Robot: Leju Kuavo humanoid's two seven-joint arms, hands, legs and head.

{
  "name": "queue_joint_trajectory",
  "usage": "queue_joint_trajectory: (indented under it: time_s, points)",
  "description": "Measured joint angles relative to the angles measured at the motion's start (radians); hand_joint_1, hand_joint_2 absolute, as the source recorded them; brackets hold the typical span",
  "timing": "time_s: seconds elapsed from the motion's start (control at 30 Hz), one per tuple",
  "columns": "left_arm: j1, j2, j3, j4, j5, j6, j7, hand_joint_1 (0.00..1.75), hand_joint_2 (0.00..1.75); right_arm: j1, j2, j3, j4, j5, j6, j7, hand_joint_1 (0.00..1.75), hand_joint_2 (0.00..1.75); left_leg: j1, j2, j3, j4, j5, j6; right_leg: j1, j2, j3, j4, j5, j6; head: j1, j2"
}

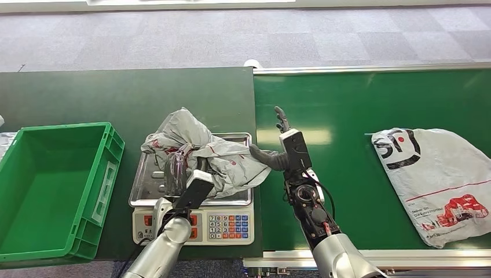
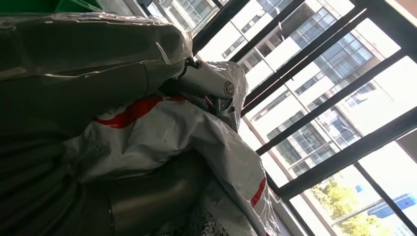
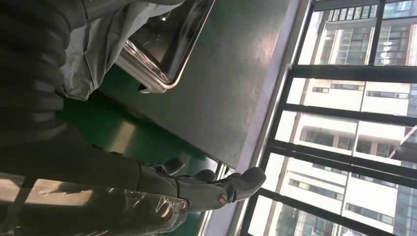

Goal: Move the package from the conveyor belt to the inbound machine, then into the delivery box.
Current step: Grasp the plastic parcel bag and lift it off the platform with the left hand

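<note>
A crumpled grey package (image 1: 211,153) with red print lies on the steel tray of the weighing scale (image 1: 197,223). My left hand (image 1: 176,171) grips the package at its left side; in the left wrist view the plastic (image 2: 162,132) bunches around my fingers (image 2: 209,81). My right hand (image 1: 286,145) stands open over the belt just right of the scale, fingers straight, its thumb (image 1: 262,156) at the package's right edge. The right wrist view shows those fingers (image 3: 216,189) spread beside the tray corner (image 3: 162,73) and the package (image 3: 98,44).
A green delivery crate (image 1: 110,156) stands to the left of the scale. A second white package (image 1: 440,179) with black and red print lies on the green conveyor belt (image 1: 347,116) at the right. Grey carpet lies beyond the table.
</note>
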Motion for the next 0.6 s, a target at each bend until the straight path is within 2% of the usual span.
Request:
queue_joint_trajectory:
  time_s: [0.17,0.33,0.6]
  points:
    - [0.007,0.002,-0.006,-0.026,-0.026,0.023,0.005,1.75,1.75,0.000,0.000,0.000,0.000,0.001,0.000,-0.001,0.00,1.75,0.000,0.000,0.000,0.000,0.000,0.000,0.000,0.000,-0.001,0.000,0.000,0.000,0.000,0.000]
    - [0.013,0.019,-0.009,-0.107,-0.148,0.074,0.053,1.75,1.75,0.008,-0.003,0.000,0.000,-0.005,0.015,-0.016,0.00,1.75,0.000,0.000,-0.001,0.000,0.000,0.000,0.000,0.000,-0.001,0.000,0.000,0.000,0.000,0.000]
    - [0.018,0.046,0.027,-0.207,-0.342,0.105,0.063,1.75,1.75,0.032,-0.001,-0.001,-0.008,-0.120,0.154,-0.049,0.00,1.75,0.000,0.000,-0.001,0.000,0.000,0.000,0.000,0.000,-0.001,0.000,0.000,0.000,0.000,0.000]
